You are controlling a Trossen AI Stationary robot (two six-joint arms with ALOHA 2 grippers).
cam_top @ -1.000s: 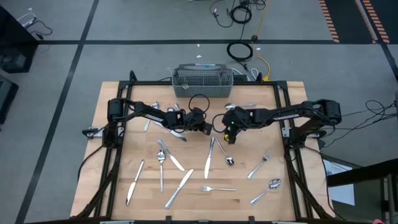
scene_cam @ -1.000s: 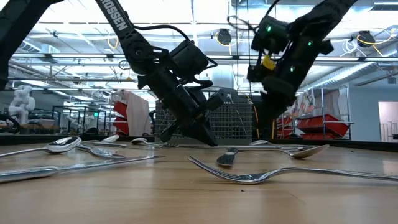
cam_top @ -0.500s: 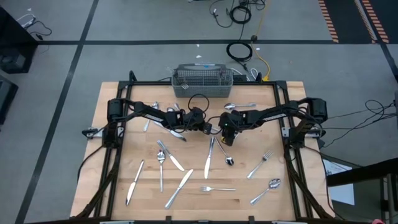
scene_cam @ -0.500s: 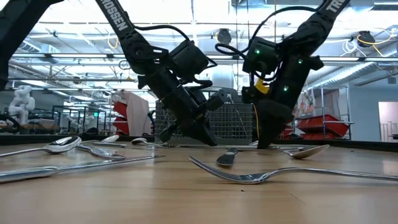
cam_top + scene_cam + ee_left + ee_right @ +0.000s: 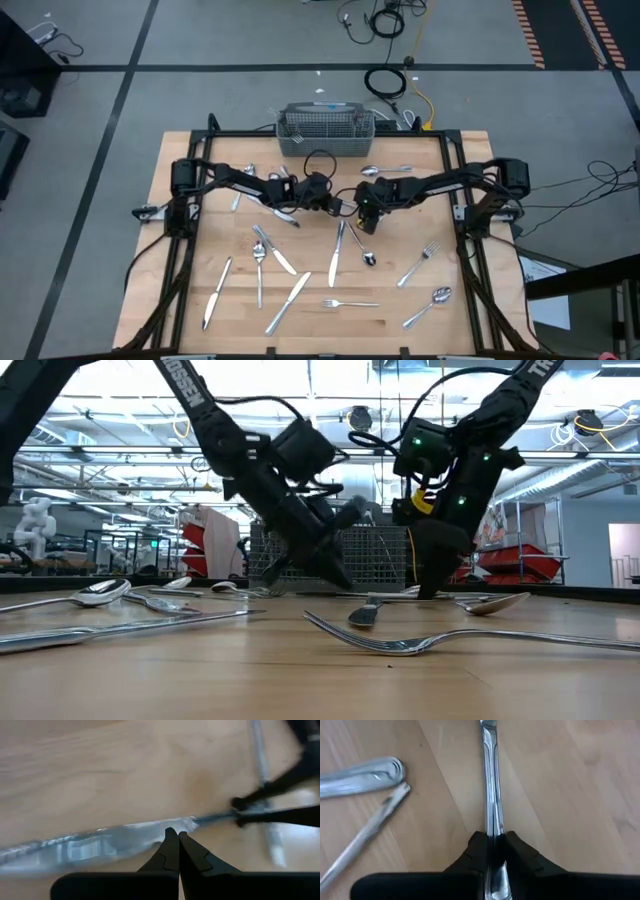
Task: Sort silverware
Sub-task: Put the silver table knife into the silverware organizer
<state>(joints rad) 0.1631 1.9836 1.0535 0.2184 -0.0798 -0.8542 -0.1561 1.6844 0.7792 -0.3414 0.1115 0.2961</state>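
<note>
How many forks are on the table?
2 that I can tell: the right fork near the right side, and the front fork near the front middle. Others may be hidden or too small to tell.

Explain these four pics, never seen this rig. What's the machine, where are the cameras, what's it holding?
It is a robot with two dark arms at a wooden table, each ending in two-finger jaws. One picture looks straight down on the table, one looks level across it, and one comes from a camera on each wrist.

Scattered on the wood is silverware: a fork, a spoon and knives such as one near the front left. A grey wire basket sits at the far edge.

The right gripper is down at mid-table, clamped on a piece of silverware that lies along the wood; it is a knife, held by the handle. The left gripper is low beside it, its jaws together at the knife; whether it grips the blade is unclear.
</note>
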